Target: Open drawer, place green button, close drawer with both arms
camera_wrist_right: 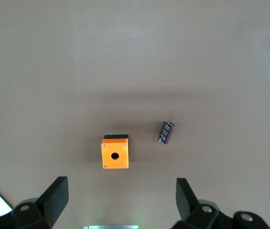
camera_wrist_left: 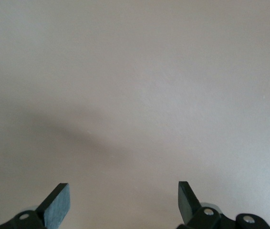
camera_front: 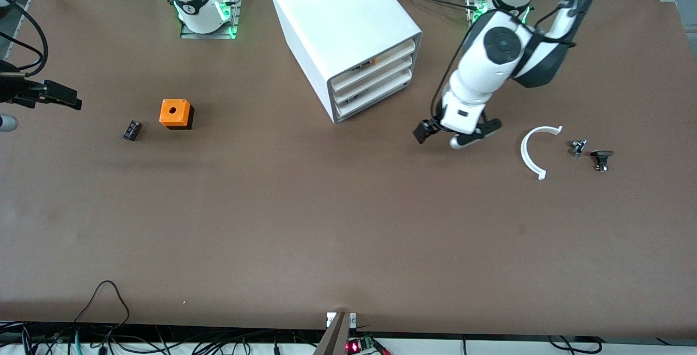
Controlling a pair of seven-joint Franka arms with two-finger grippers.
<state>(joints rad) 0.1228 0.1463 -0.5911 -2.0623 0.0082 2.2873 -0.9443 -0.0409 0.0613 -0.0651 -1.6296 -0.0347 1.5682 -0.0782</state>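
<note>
- You have the white cabinet [camera_front: 348, 34] standing on the brown tabletop [camera_front: 326, 224] between the two arm bases, its three drawer fronts turned toward the left arm's end and somewhat toward the front camera.
- The drawer [camera_front: 375, 96], lowest of the three, sits flush in the cabinet with the other two, not pulled out.
- Your left pincer [camera_front: 456, 133] hangs well above bare tabletop, beside the cabinet toward the left arm's end; its fingers [camera_wrist_left: 58, 202] stand wide apart with nothing between them.
- Your right pincer [camera_wrist_right: 120, 202] is up over the right arm's end of the tabletop, its fingers spread and holding nothing; its wrist view looks down on the orange cube [camera_front: 176, 114] and the small dark cylinder [camera_front: 131, 129] beside it.
- You cannot see the green-capped button in any view.
- Toward the left arm's end lie a white curved strip [camera_front: 531, 153], a small grey metal piece [camera_front: 578, 147] and a small black part [camera_front: 601, 159], all apart from the left pincer.
</note>
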